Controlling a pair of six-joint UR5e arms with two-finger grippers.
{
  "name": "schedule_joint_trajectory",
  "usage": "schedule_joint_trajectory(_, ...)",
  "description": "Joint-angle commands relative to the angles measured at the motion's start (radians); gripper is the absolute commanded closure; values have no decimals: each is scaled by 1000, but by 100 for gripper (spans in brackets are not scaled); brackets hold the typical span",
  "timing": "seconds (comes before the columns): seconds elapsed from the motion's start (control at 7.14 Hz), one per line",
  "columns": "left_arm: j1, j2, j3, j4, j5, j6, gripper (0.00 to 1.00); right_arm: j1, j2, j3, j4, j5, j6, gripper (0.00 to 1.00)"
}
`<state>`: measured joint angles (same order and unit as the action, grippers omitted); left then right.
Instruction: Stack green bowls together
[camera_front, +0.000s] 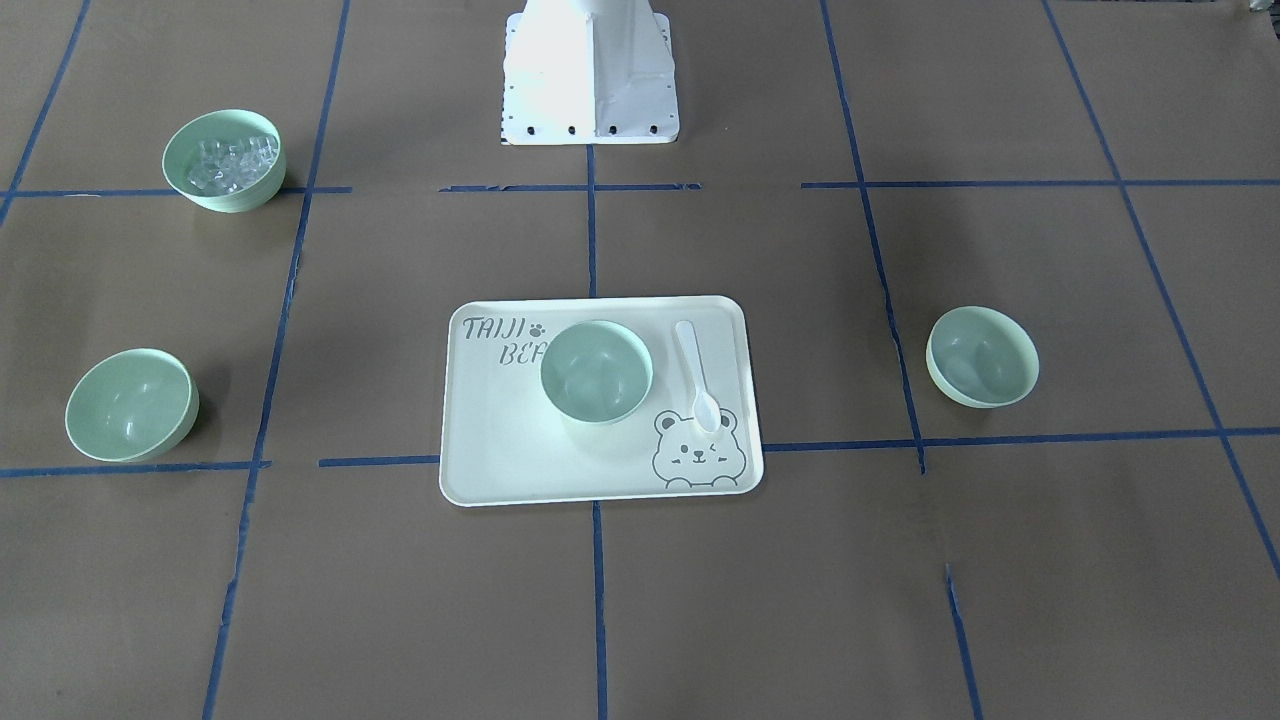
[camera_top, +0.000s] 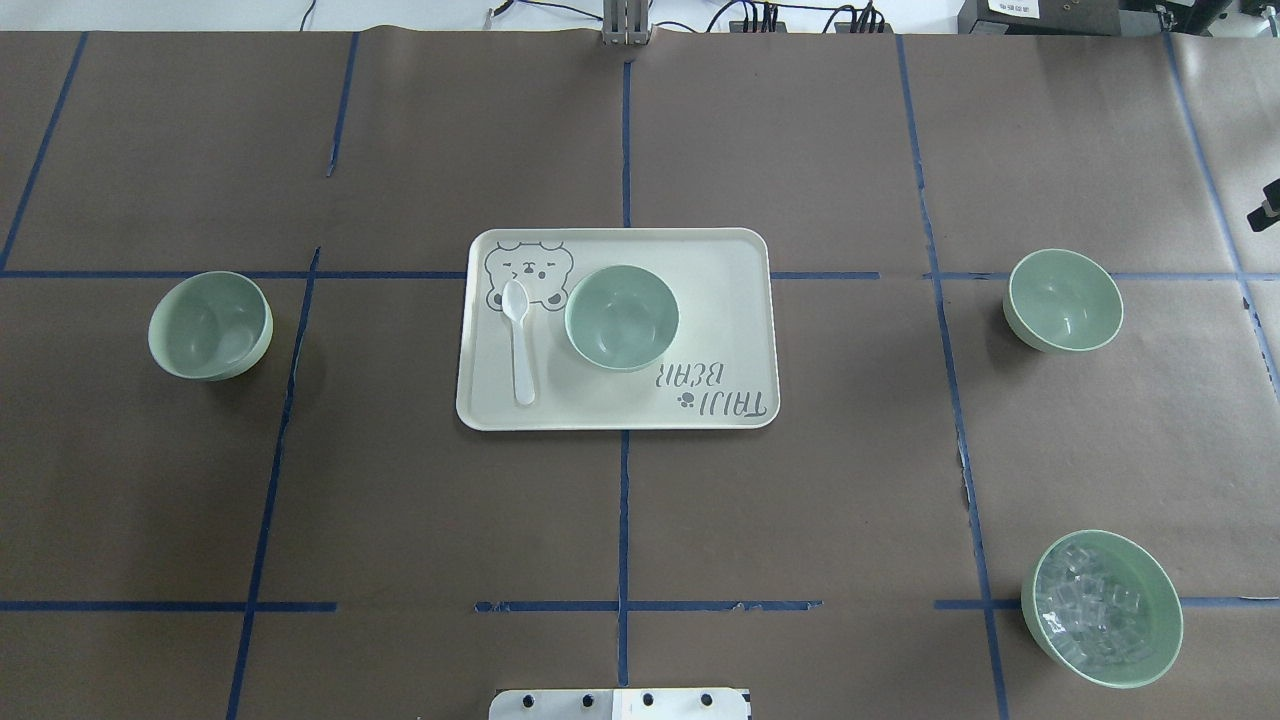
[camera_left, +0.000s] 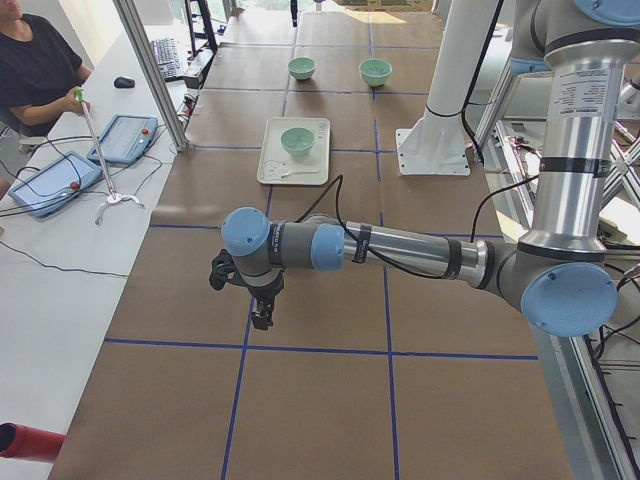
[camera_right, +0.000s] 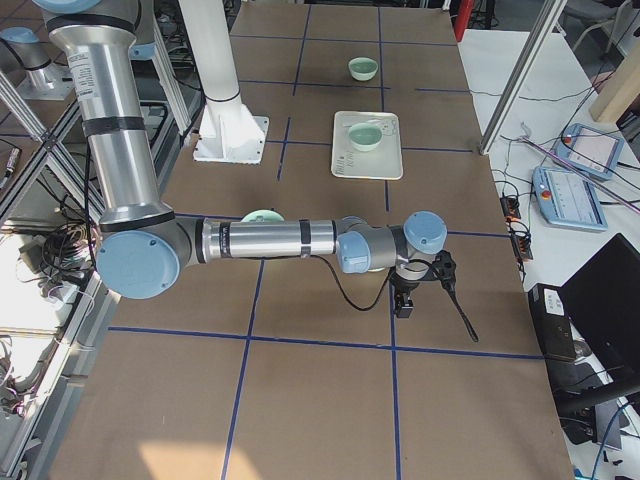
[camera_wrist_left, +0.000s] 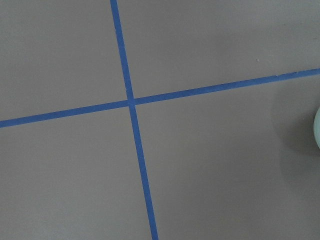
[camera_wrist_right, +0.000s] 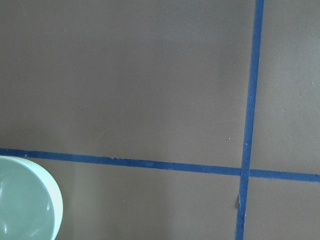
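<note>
Overhead exterior view, nearest the robot: the white base plate (camera_top: 620, 703) sat at the bottom edge. To the robot's right was the green bowl w/ clear cubes (camera_top: 1101, 608), over a blue tape line (camera_top: 650, 606). Further out, roughly in one row across the brown-paper table (camera_top: 400, 520), were three bowls. The left green bowl (camera_top: 210, 325) was mouth up & empty, well apart from the tray (camera_top: 720, 290). The centre green bowl (camera_top: 621, 318) was mouth up on the tray, covering part of the lettering. The right green bowl (camera_top: 1063, 300) was mouth up, also well apart from the tray. All three stood separate, not yet stacked. A white spoon (camera_top: 520, 345) lay on the tray just beside the centre bowl, its scoop end on the bear print (camera_top: 545, 265). In the exterior left view the left gripper (camera_left: 261, 318) hung pointing down over bare table, nearer the camera than the tray; clenched or released, can't tell. Exterior right view, same: the right gripper (camera_right: 403, 305) pointed down over the table, state can't tell. The left wrist cam caught only a sliver of pale green rim (camera_wrist_left: 317, 129) at its right edge. The right wrist cam had part of an empty green bowl (camera_wrist_right: 25, 202) in its lower-left corner, near a tape cross; which bowl in either, unclear.
</note>
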<state>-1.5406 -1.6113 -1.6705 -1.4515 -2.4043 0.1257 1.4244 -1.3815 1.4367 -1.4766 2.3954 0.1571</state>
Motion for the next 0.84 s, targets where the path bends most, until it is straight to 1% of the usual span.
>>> schedule_joint_trajectory(0.0, -22, 1, -17, 8, -9, 47, 0, 52, 57, 1, -139, 24, -92, 0)
schedule_joint_trajectory(0.14, -24, -7, -8, 29, -3, 52, 0, 56, 79, 5, -146, 18, -106, 0)
schedule_joint_trajectory(0.28, -27, -4, -35, 30, 17, 51, 0, 48, 70, 23, -137, 15, -93, 0)
schedule_joint_trajectory(0.42, -26, -3, -34, 27, 17, 52, 0, -28, 64, 28, -128, 13, -93, 0)
schedule_joint_trajectory(0.56, -26, 5, -37, 19, 8, 61, 0, -100, 62, 22, -44, 8, -87, 0)
schedule_joint_trajectory(0.7, -29, 11, -43, -7, 7, 60, 0, -145, 46, 7, 52, 14, -77, 0)
